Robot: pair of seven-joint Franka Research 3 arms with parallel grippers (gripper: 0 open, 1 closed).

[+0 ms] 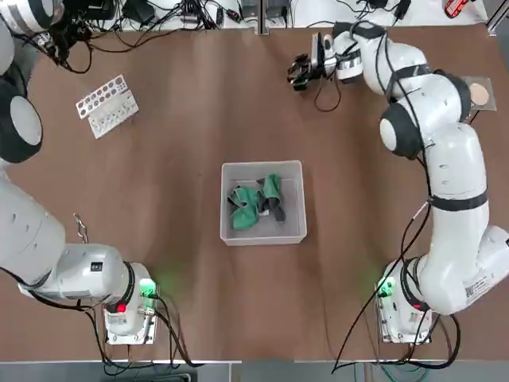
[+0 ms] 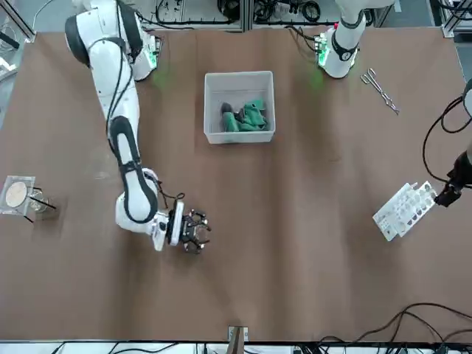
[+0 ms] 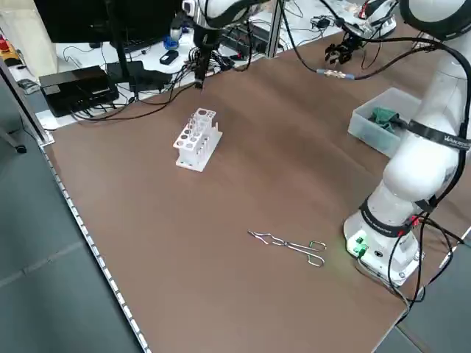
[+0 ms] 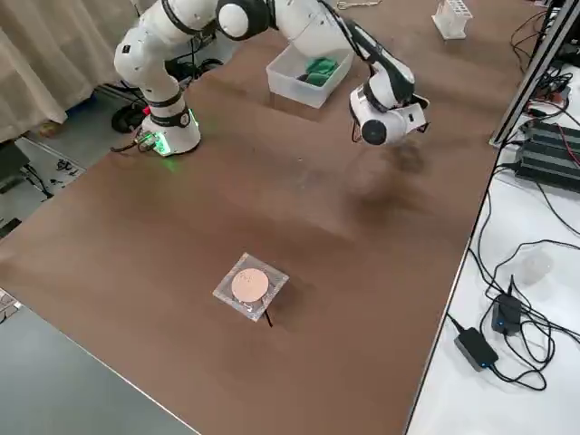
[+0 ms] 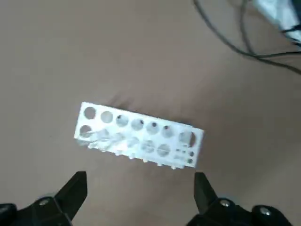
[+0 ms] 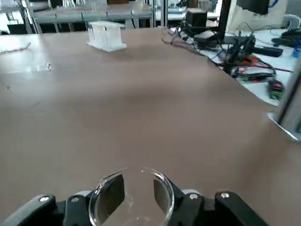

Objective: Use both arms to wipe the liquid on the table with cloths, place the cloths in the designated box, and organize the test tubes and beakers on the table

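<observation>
Progress of the task, as judged from the scene: the wide brown matte counter (image 1: 191, 263) shows no visible liquid, and the small green cloths with dark grey patches (image 1: 256, 204) are seen lying inside the square translucent white plastic box (image 1: 262, 235) at mid-counter, so the wiping and stowing appear done. The tidying of glassware appears to be in hand. A small clear glass beaker with a round rim (image 6: 132, 197) is pinched between the fingers of the right gripper (image 1: 301, 72), which is carried level above the far part of the counter, well apart from the box. The left gripper (image 5: 140, 189) is spread wide above the white plastic test-tube rack with round holes (image 1: 107, 105), near the counter's far left corner; nothing is held in it. The rack's contents cannot be made out with certainty. Other things: metal tongs (image 3: 291, 245) lie near the left arm's base, and a wire stand bearing a round pale disc (image 4: 251, 287) rests at the counter's right edge. Cables trail along the far edge; nothing is seen between the beaker and the rack.
</observation>
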